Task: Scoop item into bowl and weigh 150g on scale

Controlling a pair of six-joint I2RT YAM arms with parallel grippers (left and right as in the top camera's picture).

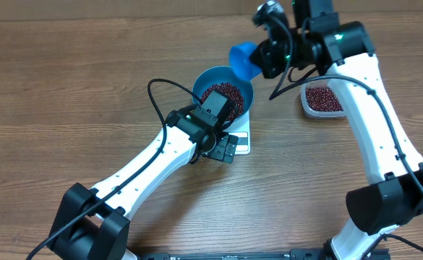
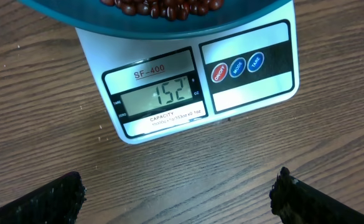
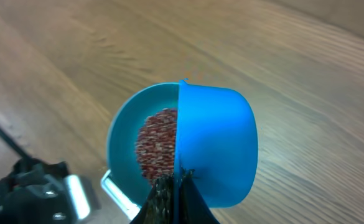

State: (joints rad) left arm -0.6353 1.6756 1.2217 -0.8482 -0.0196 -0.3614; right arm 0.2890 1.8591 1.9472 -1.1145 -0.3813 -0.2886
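The blue bowl (image 1: pixel 212 74) stands on the white scale (image 1: pixel 243 141) and holds a heap of red-brown beans (image 1: pixel 225 92). In the left wrist view the scale (image 2: pixel 250 87) fills the top with its display reading 152, and the bowl's rim (image 2: pixel 76 22) and beans (image 2: pixel 163 7) show above it. My left gripper (image 2: pixel 178 199) hangs open over bare wood in front of the scale, holding nothing. My right gripper (image 3: pixel 178 186) is shut on the handle of a small blue scoop (image 3: pixel 216 143), which is tipped on its side just beyond the bowl (image 3: pixel 122 143).
A clear plastic tub (image 1: pixel 321 100) with more beans sits to the right of the scale, under the right arm. The left arm (image 1: pixel 153 162) stretches diagonally from the front left up to the scale. Bare wooden table lies all around.
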